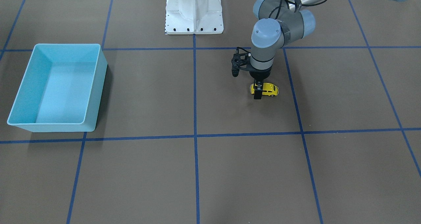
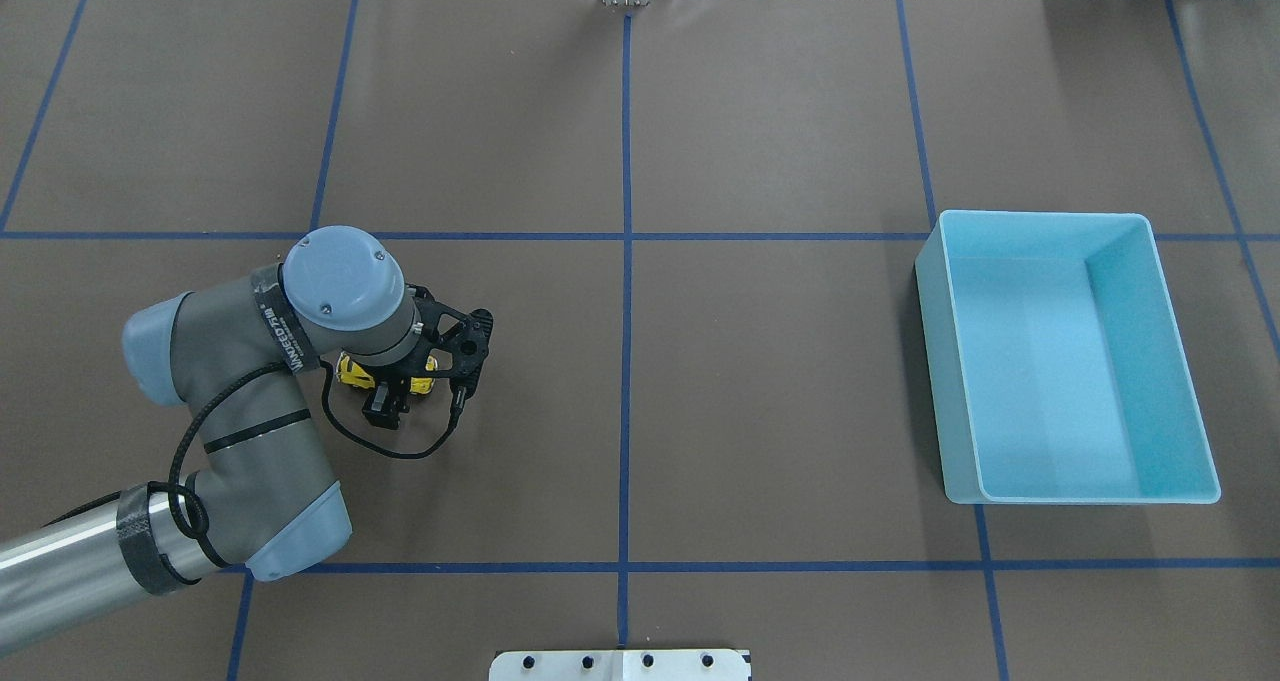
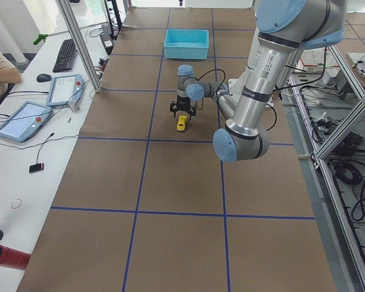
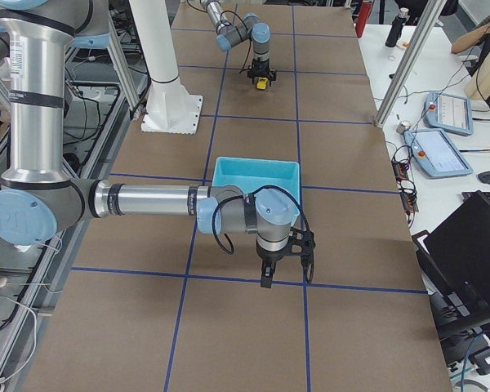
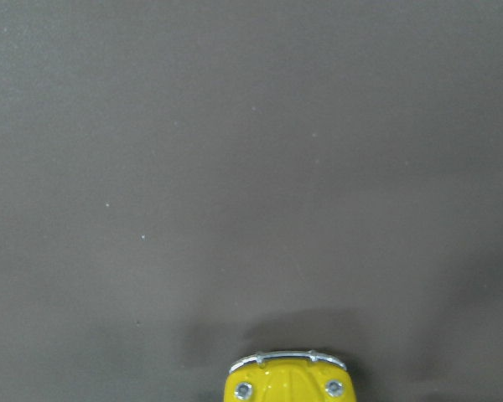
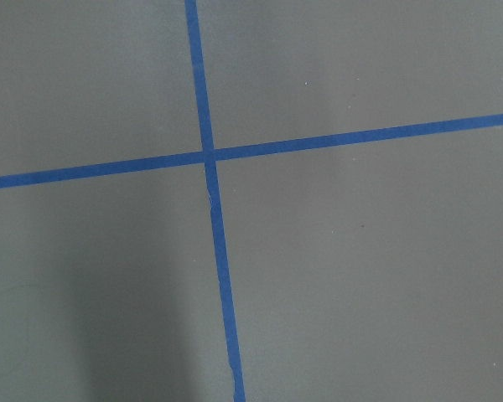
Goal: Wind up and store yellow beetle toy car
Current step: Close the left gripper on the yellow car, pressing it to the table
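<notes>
The left arm's black two-finger gripper (image 1: 258,90) stands upright over the small glossy yellow beetle toy car (image 1: 269,89), its fingers straddling the body; they are only bracketing it, not clamped on it. The car sits on its wheels on the brown, blue-taped table (image 1: 230,171), well apart from the light-blue plastic bin (image 1: 98,92). Grasping the car appears to be the step in hand, and winding it likely calls for a firm grip and a backward drag, wheels pressed down.
</notes>
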`<action>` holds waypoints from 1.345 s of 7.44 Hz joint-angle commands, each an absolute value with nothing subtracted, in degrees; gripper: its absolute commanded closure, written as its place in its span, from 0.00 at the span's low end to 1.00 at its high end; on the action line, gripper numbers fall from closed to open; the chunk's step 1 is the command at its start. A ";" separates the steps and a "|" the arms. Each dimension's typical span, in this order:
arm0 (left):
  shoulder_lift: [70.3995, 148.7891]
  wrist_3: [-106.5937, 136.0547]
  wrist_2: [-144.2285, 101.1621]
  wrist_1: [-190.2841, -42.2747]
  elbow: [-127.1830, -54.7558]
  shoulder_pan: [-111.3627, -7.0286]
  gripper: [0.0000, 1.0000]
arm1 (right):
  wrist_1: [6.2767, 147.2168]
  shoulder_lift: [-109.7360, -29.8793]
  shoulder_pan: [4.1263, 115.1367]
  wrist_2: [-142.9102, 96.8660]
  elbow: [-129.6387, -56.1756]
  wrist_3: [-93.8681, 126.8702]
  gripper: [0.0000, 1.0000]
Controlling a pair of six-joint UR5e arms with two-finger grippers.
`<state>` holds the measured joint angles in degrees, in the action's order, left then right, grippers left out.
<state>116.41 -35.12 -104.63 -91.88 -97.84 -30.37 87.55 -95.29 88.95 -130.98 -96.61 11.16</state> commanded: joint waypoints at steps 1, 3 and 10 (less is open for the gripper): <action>116.37 -39.36 -104.41 -91.76 -97.82 -30.41 0.00 | 87.54 -95.27 88.95 -131.04 -96.68 11.16 0.01; 116.46 -38.15 -104.59 -91.67 -97.65 -30.32 0.03 | 87.63 -95.27 88.86 -131.04 -96.59 11.08 0.01; 116.11 -32.78 -104.50 -91.49 -99.75 -31.20 0.91 | 87.54 -95.27 88.59 -131.04 -96.68 10.90 0.01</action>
<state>116.30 -33.61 -104.54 -91.50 -99.07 -30.94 87.62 -95.27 88.60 -131.05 -96.67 10.90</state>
